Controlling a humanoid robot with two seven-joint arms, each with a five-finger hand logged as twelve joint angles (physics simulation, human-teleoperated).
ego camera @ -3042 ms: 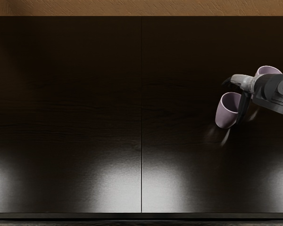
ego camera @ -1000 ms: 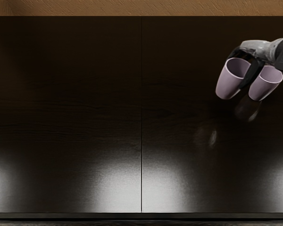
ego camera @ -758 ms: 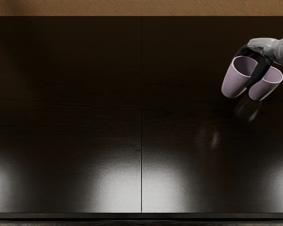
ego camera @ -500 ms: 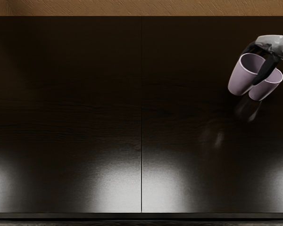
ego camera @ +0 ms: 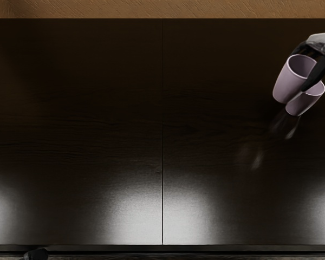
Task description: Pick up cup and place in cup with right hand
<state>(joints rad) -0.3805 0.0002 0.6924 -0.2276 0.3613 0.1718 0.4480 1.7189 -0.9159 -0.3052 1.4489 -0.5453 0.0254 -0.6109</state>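
Observation:
My right hand (ego camera: 310, 69) comes in at the upper right of the head view, its dark fingers closed around a pale purple cup (ego camera: 288, 82). That cup is held off the table, its mouth facing up and tilted. Behind it in the picture, the second purple cup (ego camera: 304, 103) stands on the table, partly covered by the held cup and a finger. The held cup overlaps its upper left side; whether they touch I cannot tell.
The dark table (ego camera: 97, 119) has a seam down its middle and bright reflections along the front. A small black part (ego camera: 37, 254) shows at the bottom edge on the left; I cannot tell which arm it belongs to.
From the middle right, my right hand has carried the held cup up the picture, then rightward over the standing cup, which stays put. The black part at the bottom edge has appeared.

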